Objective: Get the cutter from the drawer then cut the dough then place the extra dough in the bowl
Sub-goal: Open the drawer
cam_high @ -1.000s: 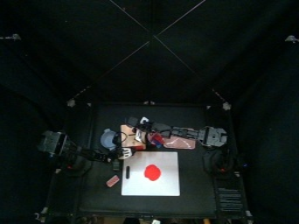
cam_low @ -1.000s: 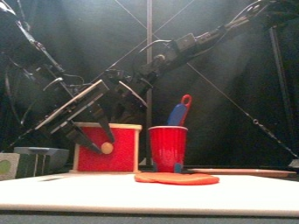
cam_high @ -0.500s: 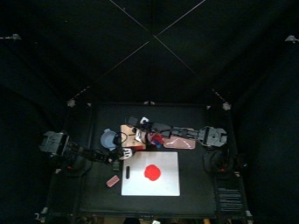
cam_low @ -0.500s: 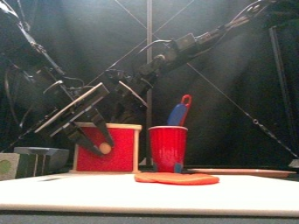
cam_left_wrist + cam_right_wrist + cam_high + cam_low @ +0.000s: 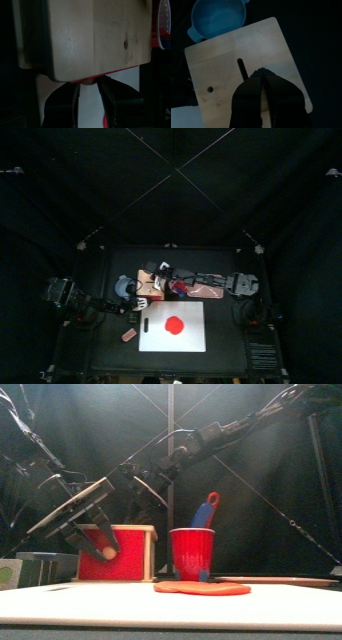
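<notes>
Top: dough point(image 5: 171, 325) lies on the white board point(image 5: 195, 340); I can't read the bowl's point(image 5: 127, 286) inside. Front: left gripper point(image 5: 99, 544) clamps the drawer knob point(image 5: 106, 553); red cup point(image 5: 191, 554) holds a blue knife point(image 5: 203, 514). Left wrist: cutter hidden from me. Right wrist: right gripper point(image 5: 262, 74) pinched closed on the wooden box point(image 5: 218, 75).

We see the dough point(image 5: 170, 325) lying on the cutting board point(image 5: 194, 340) at the front of the table point(image 5: 230, 343). Behind the board stands the wooden box point(image 5: 114, 552), with the cup point(image 5: 191, 552) to its right holding a toy knife point(image 5: 205, 511). The bowl point(image 5: 126, 286) sits left of the box. Perhaps a toy food point(image 5: 130, 335) lies just left of the board.
</notes>
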Motion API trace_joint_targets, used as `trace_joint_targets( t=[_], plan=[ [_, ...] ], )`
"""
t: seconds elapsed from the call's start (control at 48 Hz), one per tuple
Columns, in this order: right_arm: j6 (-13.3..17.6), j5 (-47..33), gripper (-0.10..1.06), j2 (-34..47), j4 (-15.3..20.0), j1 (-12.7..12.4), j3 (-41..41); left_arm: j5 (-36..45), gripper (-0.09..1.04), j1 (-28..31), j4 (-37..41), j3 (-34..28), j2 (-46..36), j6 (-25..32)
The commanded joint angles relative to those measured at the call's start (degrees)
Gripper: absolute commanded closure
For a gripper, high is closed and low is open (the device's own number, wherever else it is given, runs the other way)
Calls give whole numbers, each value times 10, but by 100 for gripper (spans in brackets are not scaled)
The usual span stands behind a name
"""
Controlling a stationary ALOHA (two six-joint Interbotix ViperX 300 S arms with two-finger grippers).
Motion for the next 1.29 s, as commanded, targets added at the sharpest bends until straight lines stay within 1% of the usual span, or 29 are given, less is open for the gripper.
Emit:
trace_joint_targets(
  t=[0.021, 0.208, 0.417, 0.854, 1.167, 1.292],
  plan=[
    [-1, 11, 92, -4, 0, 1, 0, 0, 43, -16, -4, -18, 0, 1],
    [-1, 11, 92, -4, 0, 0, 0, -1, 43, -35, -21, -18, 2, 1],
    [-1, 11, 92, -4, 0, 1, 1, -1, 43, -76, -51, -21, 1, 1],
    [-1, 13, 92, -4, 1, -1, 3, -1, 43, -125, -76, -39, 2, 1],
    [0, 13, 92, -2, 3, -1, 2, -1, 43, -141, -91, -31, 4, 2],
    [0, 13, 92, 0, 3, 0, 3, -1, 41, -141, -92, -24, 4, 1]
  ],
)
